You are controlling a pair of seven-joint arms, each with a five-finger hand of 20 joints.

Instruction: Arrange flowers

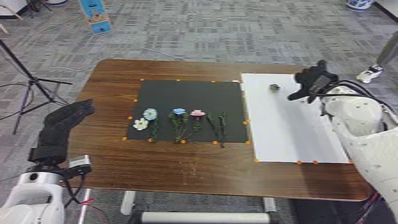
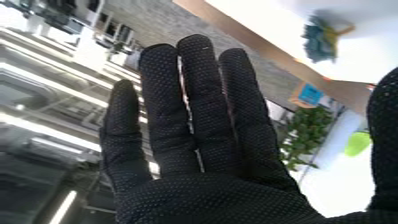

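My right hand (image 1: 313, 80) is over the right edge of the white sheet, right of a small dark grey-green object (image 1: 274, 87) lying there. In the right wrist view my right hand (image 2: 204, 130) has straight fingers, and the bluish-green object (image 2: 318, 40) with a tan part lies apart from it on the white surface. My left hand (image 1: 64, 122) is open at the table's left edge. On the black mat (image 1: 191, 90) lie a white flower (image 1: 140, 124), a pale blue flower (image 1: 150, 114), a blue flower (image 1: 179, 111), a pink flower (image 1: 197, 113) and green stems (image 1: 222, 127).
The brown table (image 1: 178, 172) surrounds the mat and the white sheet (image 1: 298, 135). Small orange markers line both. A black tripod (image 1: 34, 80) stands on the floor at the left, and a blue sign (image 1: 96, 17) stands beyond the table.
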